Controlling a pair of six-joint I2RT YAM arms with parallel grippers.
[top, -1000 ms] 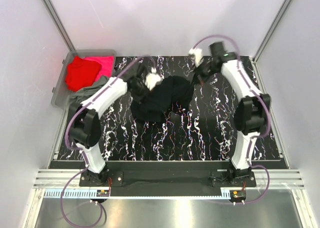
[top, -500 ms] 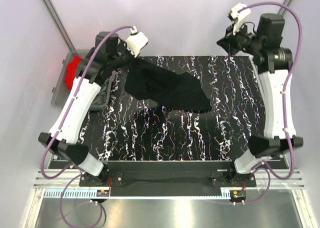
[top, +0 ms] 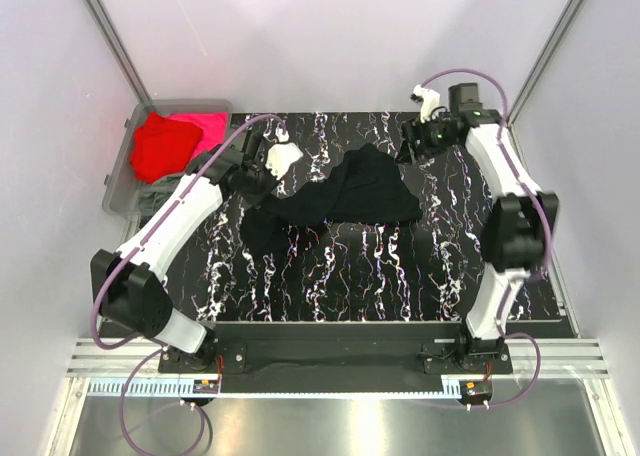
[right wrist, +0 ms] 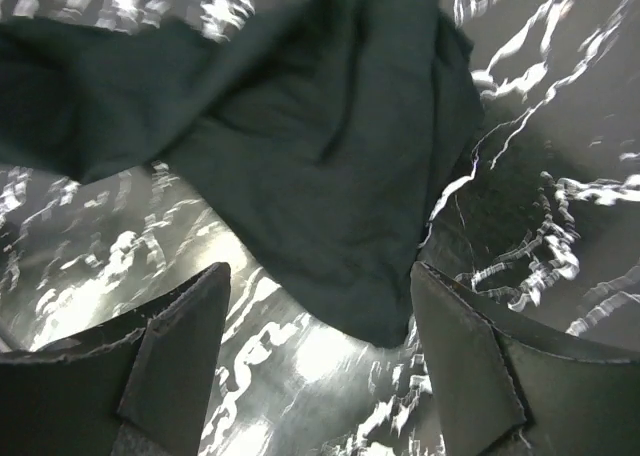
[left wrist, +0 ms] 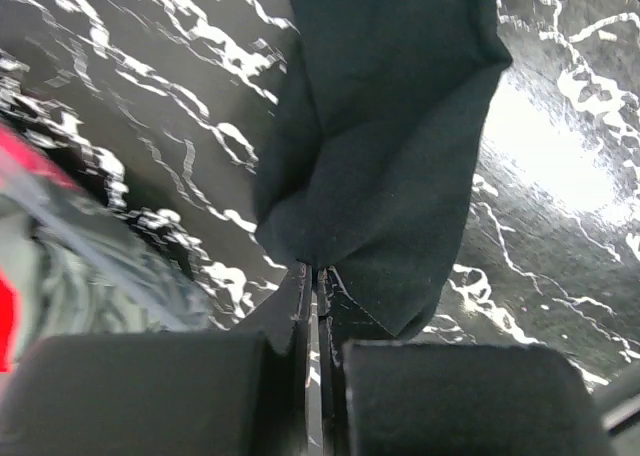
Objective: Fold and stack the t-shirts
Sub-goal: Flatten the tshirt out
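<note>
Lowered from earlier raised pose: left gripper [left wrist: 318,288] pinches black t-shirt [top: 360,191] edge, likely spreading it flat; right gripper [right wrist: 318,281] gapes empty above.

Overhead view looking down; wrist views close, sharing black t-shirt [top: 350,191]

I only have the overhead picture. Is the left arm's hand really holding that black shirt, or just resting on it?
Observer: Holding it. The left wrist camera shows the left hand pinched shut on a bunched fold of the black t-shirt.
Operator: And the right one?
Observer: The right wrist camera shows the right hand wide open, fingers apart, the shirt lying beyond them, ungripped.
Operator: Any print on the cloth?
Observer: None in either close view; only plain black folds.
</note>
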